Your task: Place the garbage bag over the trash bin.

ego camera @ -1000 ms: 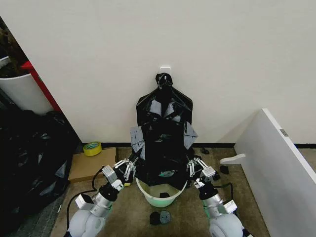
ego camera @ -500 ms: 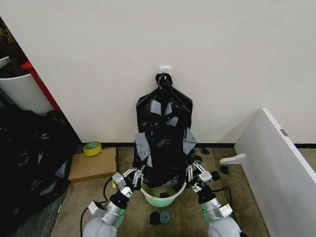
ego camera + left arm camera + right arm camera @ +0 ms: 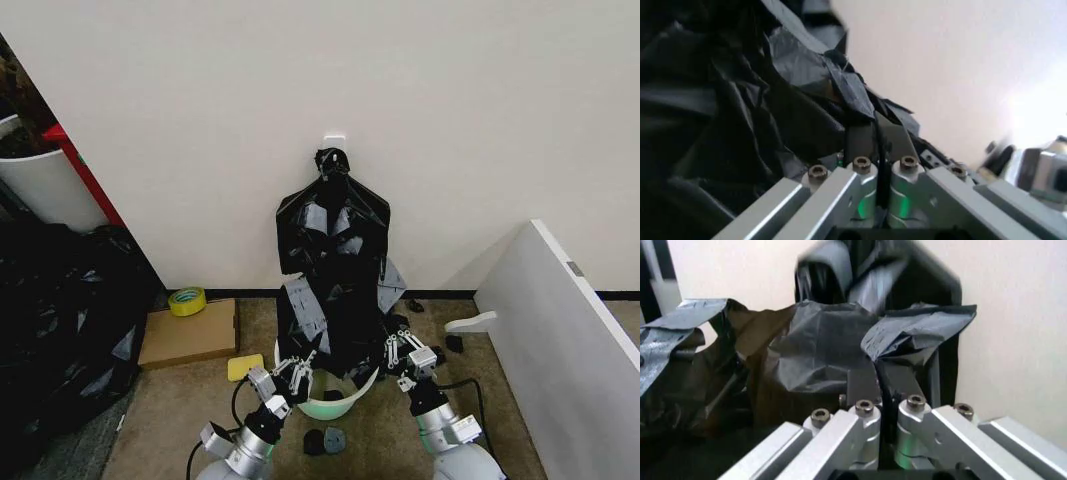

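The garbage bag (image 3: 335, 315), thin glossy black plastic, hangs stretched between my two grippers just above the trash bin (image 3: 330, 402), a cream-white bucket with a pale green base. Its lower part dips into the bin's mouth and hides the far rim. My left gripper (image 3: 292, 368) is at the bin's left rim, shut on the bag's edge (image 3: 840, 95). My right gripper (image 3: 400, 352) is at the right rim, shut on the other edge (image 3: 913, 330). In the wrist views the left gripper (image 3: 877, 137) and right gripper (image 3: 879, 377) pinch black film between closed fingers.
A knotted bundle of black bags (image 3: 333, 205) hangs on the wall behind. A black plastic heap (image 3: 60, 320) and a white cylinder with a red edge (image 3: 45, 185) stand left. A cardboard box (image 3: 190, 335), a tape roll (image 3: 187, 300), a yellow pad (image 3: 244, 366), a white panel (image 3: 560, 330).
Both grippers have come lower toward the bin, the left one moving farthest to the right. The bag's spread mouth has narrowed and dropped onto the bin.
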